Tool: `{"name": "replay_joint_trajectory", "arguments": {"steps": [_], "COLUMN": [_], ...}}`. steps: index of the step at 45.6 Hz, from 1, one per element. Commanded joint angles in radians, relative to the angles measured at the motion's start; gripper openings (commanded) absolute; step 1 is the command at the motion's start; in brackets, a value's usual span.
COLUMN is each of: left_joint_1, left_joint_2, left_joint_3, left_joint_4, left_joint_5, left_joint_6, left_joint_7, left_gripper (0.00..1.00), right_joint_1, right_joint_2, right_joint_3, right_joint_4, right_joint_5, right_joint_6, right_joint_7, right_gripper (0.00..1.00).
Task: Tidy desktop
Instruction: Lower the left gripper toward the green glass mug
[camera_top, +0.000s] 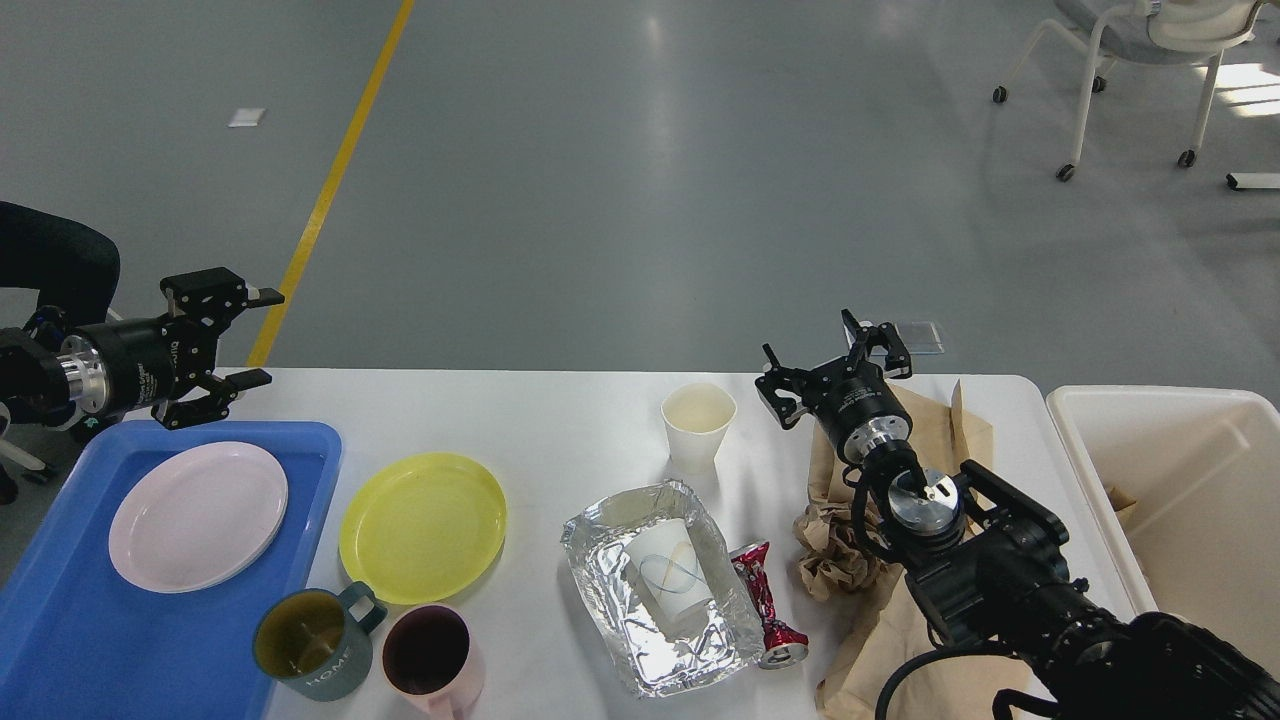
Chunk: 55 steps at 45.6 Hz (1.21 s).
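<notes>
Grippers, left (250, 340) and right (835, 368), both spread wide and empty above the cluttered desktop (560, 440)

On the white counter (560, 430) sit a yellow plate (422, 526), foil tray (660, 590), paper cup (697, 425) and crushed can (768, 605); the left pincer (245, 340) and right pincer (835, 365) both gape empty.

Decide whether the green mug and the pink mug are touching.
Cannot tell. In the head view the green mug and pink mug sit close together, the green mug's handle near the pink rim, but no clear gap or contact shows.
</notes>
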Motion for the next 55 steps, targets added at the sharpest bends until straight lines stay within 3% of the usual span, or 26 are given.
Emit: {"name": "replay_joint_trajectory", "arguments": {"steps": [1, 9, 21, 26, 28, 37, 45, 55], "left_joint_1": [-0.099, -0.178, -0.336, -0.405, -0.428, -0.459, -0.460, -0.445], "left_joint_2": [-0.001, -0.014, -0.093, -0.141, -0.149, -0.187, -0.199, -0.205], "left_joint_3": [0.129, 0.302, 0.693, 0.814, 0.839, 0.866, 0.911, 0.900], "left_joint_4": [0.000, -0.018, -0.231, -0.311, -0.328, -0.366, -0.482, -0.500], "left_joint_5": [0.003, 0.006, 0.028, 0.116, 0.158, 0.224, 0.227, 0.225], "left_joint_6": [-0.001, -0.003, -0.018, -0.099, -0.134, -0.134, -0.134, -0.134], "left_joint_7": [0.000, 0.000, -0.003, -0.002, -0.002, 0.003, 0.046, 0.118], "left_gripper": [0.97, 0.97, 0.97, 0.97, 0.97, 0.97, 0.97, 0.97], "right_joint_1": [0.000, 0.000, 0.000, 0.000, 0.000, 0.000, 0.000, 0.000], "right_joint_2": [0.000, 0.000, 0.000, 0.000, 0.000, 0.000, 0.000, 0.000], "right_joint_3": [0.000, 0.000, 0.000, 0.000, 0.000, 0.000, 0.000, 0.000], "right_joint_4": [0.000, 0.000, -0.001, -0.001, 0.000, -0.001, 0.000, -0.001], "right_joint_5": [0.000, 0.000, 0.000, 0.000, 0.000, 0.000, 0.000, 0.000], "right_joint_6": [0.000, 0.001, 0.000, 0.000, 0.000, 0.000, 0.000, 0.000], "right_joint_7": [0.000, 0.000, 0.000, 0.000, 0.000, 0.000, 0.000, 0.000], "right_gripper": [1.00, 1.00, 1.00, 1.00, 1.00, 1.00, 1.00, 1.00]}}
